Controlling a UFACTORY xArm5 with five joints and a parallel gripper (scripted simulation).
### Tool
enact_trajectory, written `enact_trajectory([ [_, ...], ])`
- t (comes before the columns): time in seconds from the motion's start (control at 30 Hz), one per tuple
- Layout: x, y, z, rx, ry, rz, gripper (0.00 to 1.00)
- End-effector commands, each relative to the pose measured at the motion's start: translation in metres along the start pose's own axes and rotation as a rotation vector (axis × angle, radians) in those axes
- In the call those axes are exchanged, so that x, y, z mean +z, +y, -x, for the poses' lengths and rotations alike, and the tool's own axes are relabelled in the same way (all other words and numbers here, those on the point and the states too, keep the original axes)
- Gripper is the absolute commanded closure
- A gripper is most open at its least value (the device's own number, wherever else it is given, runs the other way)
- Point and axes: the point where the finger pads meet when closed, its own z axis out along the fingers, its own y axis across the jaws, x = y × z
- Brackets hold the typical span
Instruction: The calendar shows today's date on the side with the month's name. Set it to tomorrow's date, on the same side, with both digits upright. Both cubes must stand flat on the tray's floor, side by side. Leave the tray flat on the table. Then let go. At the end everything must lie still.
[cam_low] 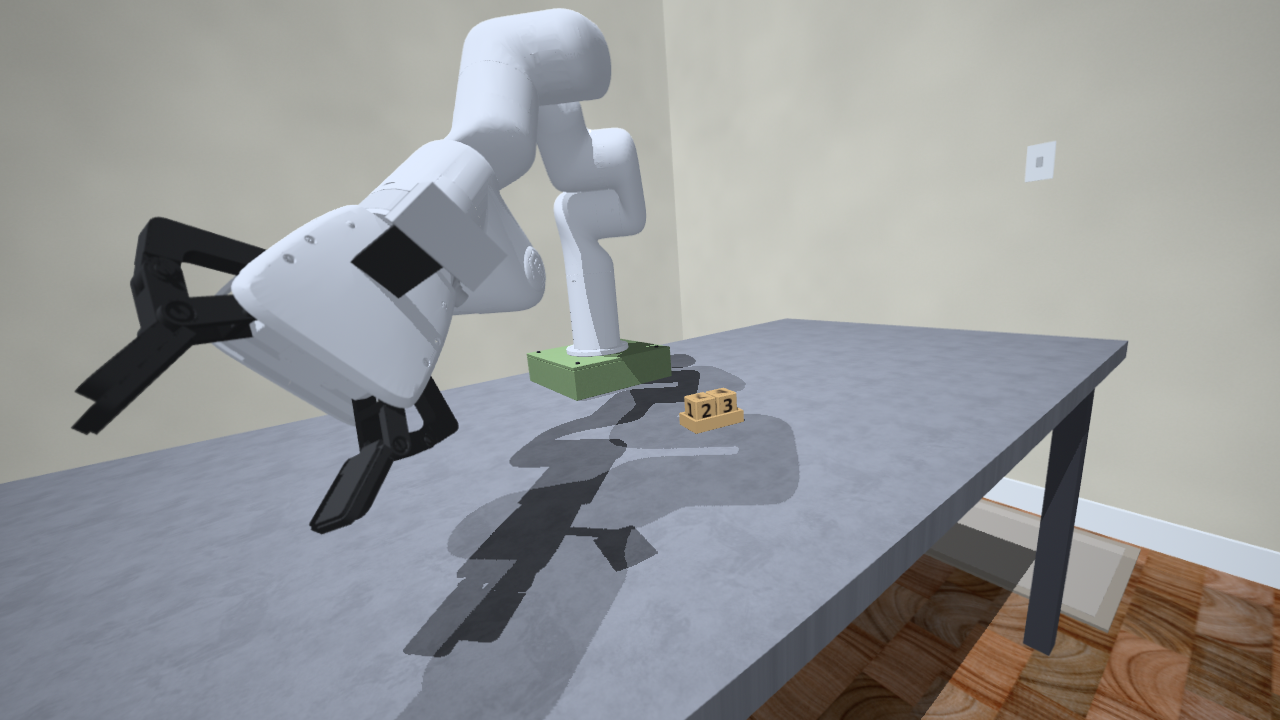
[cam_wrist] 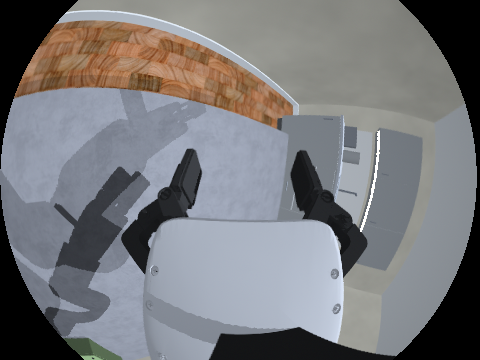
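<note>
A small wooden calendar tray (cam_low: 711,419) sits flat on the grey table near the arm's green base (cam_low: 597,367). Two wooden cubes stand in it side by side: the left cube (cam_low: 699,408) shows "2" on the side facing the exterior view and the right cube (cam_low: 725,404) shows "3". A further small mark shows at the tray's left end; I cannot read it. My gripper (cam_low: 201,465) hangs high above the near left part of the table, far from the tray, wide open and empty. In the wrist view the open fingers point at bare table and the table's edge; the calendar is not in that view.
The arm's green base also shows at the lower left of the wrist view (cam_wrist: 94,355). The table's right edge and a dark leg (cam_low: 1060,519) stand over a wood floor. Walls are close behind the table.
</note>
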Motion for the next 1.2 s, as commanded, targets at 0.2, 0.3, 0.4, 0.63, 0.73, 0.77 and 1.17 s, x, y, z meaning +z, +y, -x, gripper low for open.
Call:
enact_trajectory([
  [0.2, -0.001, 0.002, -0.001, 0.000, 0.002, 0.004, 0.00],
  [0.3, -0.001, 0.002, -0.001, 0.000, 0.002, 0.004, 0.00],
  [0.4, -0.001, 0.002, -0.001, 0.000, 0.002, 0.004, 0.00],
  [0.63, -0.003, -0.001, -0.006, -0.009, 0.003, -0.011, 0.00],
  [0.73, -0.017, -0.022, -0.032, -0.059, 0.007, -0.092, 0.00],
  [0.77, -0.026, -0.035, -0.046, -0.089, 0.009, -0.137, 0.00],
  [1.17, -0.096, -0.113, -0.106, -0.277, 0.023, -0.393, 0.00],
])
